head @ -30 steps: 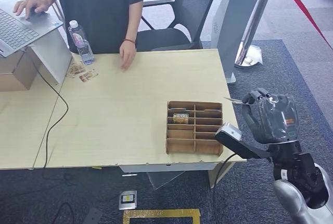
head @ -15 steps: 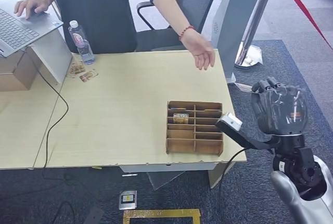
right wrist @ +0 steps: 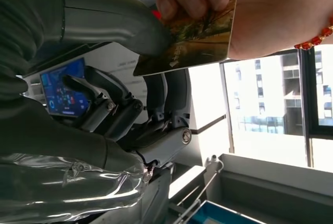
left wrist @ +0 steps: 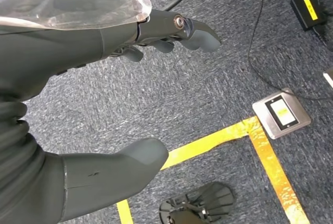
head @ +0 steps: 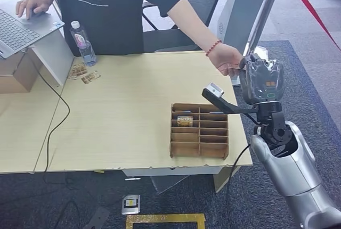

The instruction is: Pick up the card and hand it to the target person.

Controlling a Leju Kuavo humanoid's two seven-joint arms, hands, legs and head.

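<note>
Right wrist view: right hand (right wrist: 117, 104) pinches card (right wrist: 192, 36); person's hand (right wrist: 243, 5) grips it too.

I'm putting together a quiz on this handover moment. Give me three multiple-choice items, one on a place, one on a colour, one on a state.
1. Where is the card?
A. In the wooden organizer
B. Between the right hand and the person's hand
C. On the floor

2. What colour is the bracelet on the person's wrist?
A. Red
B. Blue
C. Green

3. What is the left hand doing?
A. Holding a card
B. Pressing the laptop
C. Holding nothing, fingers apart

Answers: 1 B, the right hand and the person's hand both touch the card beyond the table's edge. 2 A, its beads look red. 3 C, it hangs over the carpet.
</note>
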